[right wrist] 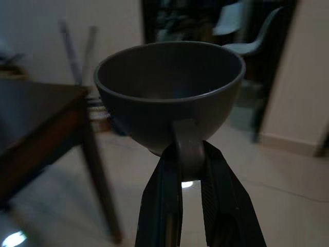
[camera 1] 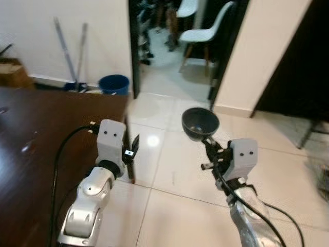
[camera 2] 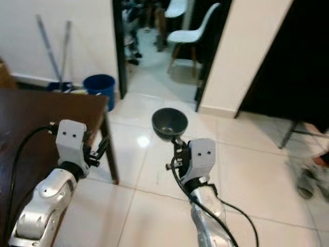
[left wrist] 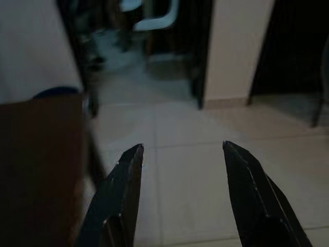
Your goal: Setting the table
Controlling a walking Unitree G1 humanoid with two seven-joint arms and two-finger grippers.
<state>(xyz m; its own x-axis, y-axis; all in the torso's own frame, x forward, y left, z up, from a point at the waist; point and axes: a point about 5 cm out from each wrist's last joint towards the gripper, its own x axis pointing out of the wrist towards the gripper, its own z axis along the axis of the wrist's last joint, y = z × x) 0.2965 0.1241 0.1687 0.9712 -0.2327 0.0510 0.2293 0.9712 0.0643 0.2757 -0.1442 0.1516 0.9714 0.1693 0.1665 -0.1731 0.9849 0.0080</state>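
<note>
Grey cup (right wrist: 169, 92), likely rigid, light and breakable, sits pinched by its handle in your right gripper (right wrist: 191, 170) above the floor beside the tabletop (camera 1: 46, 134); left gripper (left wrist: 180, 170) spread, empty.

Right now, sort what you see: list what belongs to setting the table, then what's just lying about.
For the job:
grey cup, held by its handle in the right gripper
dark wooden table
left gripper, open beside the table's corner

Lying about:
blue bucket
white chair
two poles against the wall

Dark grey cup (camera 1: 200, 123), dark brown table (camera 1: 36, 149), blue bucket (camera 1: 113, 84).
</note>
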